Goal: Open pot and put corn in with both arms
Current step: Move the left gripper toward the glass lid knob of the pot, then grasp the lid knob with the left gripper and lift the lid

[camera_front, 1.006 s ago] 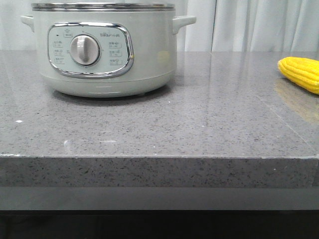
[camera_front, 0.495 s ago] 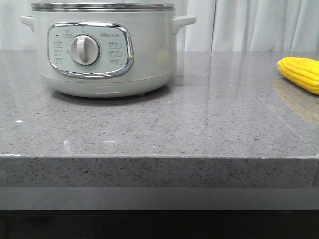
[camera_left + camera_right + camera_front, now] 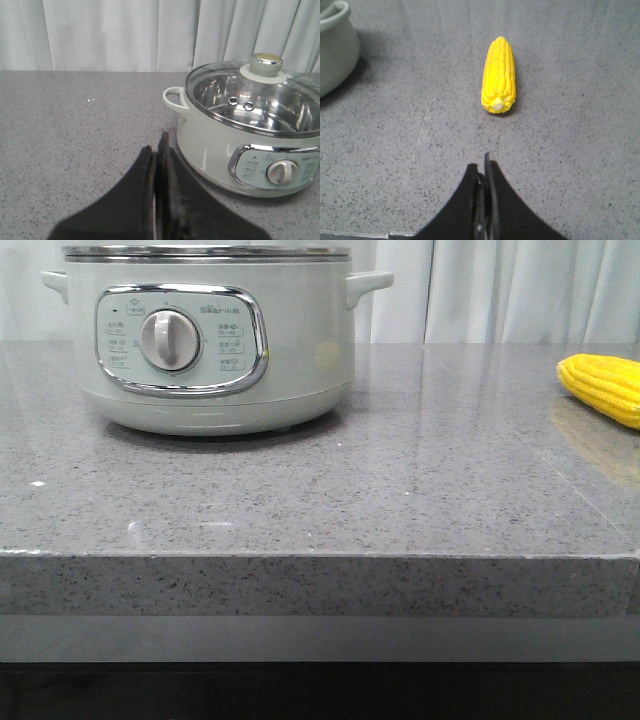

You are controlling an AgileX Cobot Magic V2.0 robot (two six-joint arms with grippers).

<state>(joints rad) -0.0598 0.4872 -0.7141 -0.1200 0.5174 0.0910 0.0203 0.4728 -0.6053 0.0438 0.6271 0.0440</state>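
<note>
Both of my end effectors are pressed closed on nothing: my left end effector [image 3: 159,150] hangs above the desk [image 3: 400,490] just beside the pot [image 3: 250,135], and my right end effector [image 3: 484,172] points at the corn [image 3: 499,75], which lies flat on bare desk a short way ahead of it. I judge each arm sits where its job is, the left near the glass lid [image 3: 255,97] with its round knob [image 3: 266,64], the right lined up with the ear's blunt end. The lid is on the pot, so opening is not yet done. In the front view the pot [image 3: 205,340] stands at the far left and the corn [image 3: 603,385] at the right edge, well apart. I count one pot, one lid, one ear of corn, and two side handles on the pot.
</note>
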